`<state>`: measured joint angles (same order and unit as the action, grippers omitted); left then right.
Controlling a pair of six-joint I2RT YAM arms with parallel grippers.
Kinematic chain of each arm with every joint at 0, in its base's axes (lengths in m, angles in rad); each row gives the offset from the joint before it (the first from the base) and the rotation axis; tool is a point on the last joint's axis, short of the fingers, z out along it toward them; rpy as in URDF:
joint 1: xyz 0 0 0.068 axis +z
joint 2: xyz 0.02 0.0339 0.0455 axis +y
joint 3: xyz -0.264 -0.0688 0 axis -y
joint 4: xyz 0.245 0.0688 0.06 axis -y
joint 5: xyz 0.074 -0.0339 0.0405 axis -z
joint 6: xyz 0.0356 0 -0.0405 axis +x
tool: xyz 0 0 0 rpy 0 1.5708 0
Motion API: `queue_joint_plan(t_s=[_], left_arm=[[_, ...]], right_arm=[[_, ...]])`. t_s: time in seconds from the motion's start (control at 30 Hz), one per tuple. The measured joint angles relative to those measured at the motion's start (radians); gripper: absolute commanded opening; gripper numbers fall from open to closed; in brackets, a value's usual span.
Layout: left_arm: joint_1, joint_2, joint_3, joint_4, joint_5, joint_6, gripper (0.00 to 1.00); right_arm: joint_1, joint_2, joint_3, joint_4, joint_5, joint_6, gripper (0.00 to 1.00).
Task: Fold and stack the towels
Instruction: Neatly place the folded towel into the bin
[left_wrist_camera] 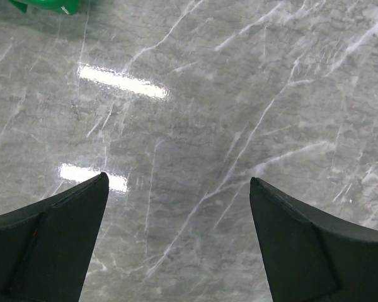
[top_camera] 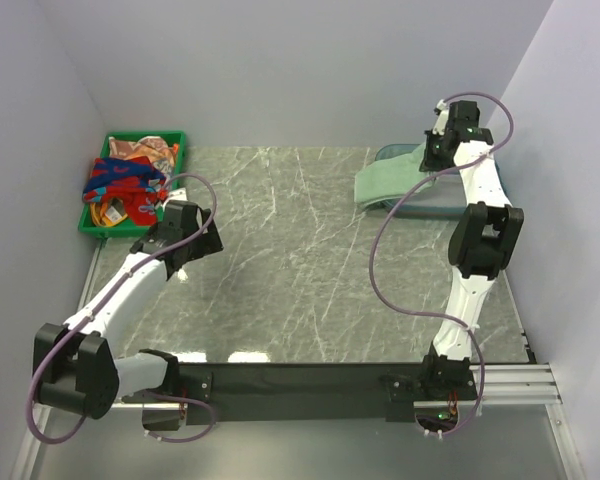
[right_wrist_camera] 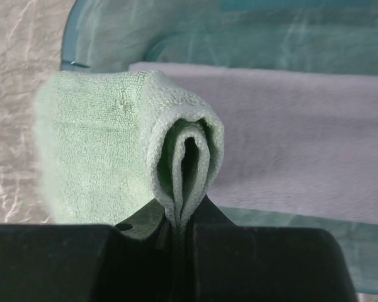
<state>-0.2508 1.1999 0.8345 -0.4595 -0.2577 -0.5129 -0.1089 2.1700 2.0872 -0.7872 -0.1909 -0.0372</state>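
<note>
a: where's the green towel (right_wrist_camera: 94, 157)?
b: far right corner, at the tub (top_camera: 435, 208). the right pincer (right_wrist_camera: 183, 217) is clamped tight on its folded edge; the layers loop up just past the jaws.
a: which way does it lie from there?
b: it trails to the pincer's left, toward the open table (top_camera: 310, 260). its long side runs out over the tub's left rim, so part of it hangs outside, i'd say.
a: what's under it?
b: a greyish-lilac towel (right_wrist_camera: 302, 145), flat in the tub just beyond the pincer. i reckon the green one has to come right to land square on it.
a: how does it look?
b: soft terry, pale sage, folded thick, plump at the pinch.
a: and the left pincer (left_wrist_camera: 179, 189)?
b: jaws wide apart, nothing in them, above bare table near the tray (top_camera: 92, 228). a red towel (top_camera: 120, 180) and others lie crumpled in there, and that arm's nearer those.
</note>
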Motion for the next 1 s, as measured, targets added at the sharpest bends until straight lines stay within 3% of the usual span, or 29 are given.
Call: queue_joint_plan(t_s=[1.0], left_arm=[[0.008, 0.075, 0.000, 0.006, -0.002, 0.000, 0.99]], right_arm=[[-0.082, 0.034, 0.000, 0.065, -0.001, -0.103, 0.00]])
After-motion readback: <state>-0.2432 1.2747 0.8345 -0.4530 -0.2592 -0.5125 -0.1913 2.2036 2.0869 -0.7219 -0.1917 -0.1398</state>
